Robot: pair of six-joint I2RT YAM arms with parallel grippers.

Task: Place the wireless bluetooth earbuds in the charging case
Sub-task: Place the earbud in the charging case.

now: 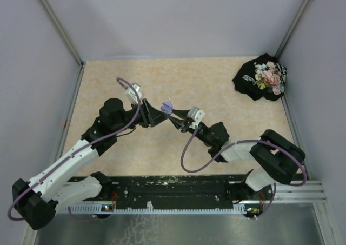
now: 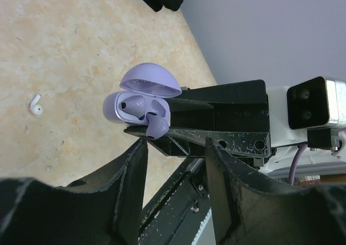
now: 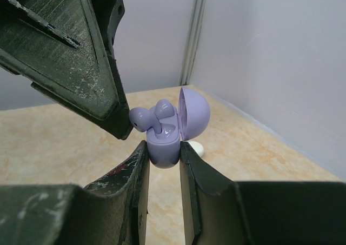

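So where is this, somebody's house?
Probably a robot lab booth, not a house: plain grey walls box in a beige table, and a left arm and right arm are bolted at its near edge.

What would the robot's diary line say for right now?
right gripper: shut on charging case, lid open | left gripper: open, near case | purple earbud: at case rim, not seated | white earbud: loose on table

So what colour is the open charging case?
Lavender; the charging case shows clearest in the right wrist view.
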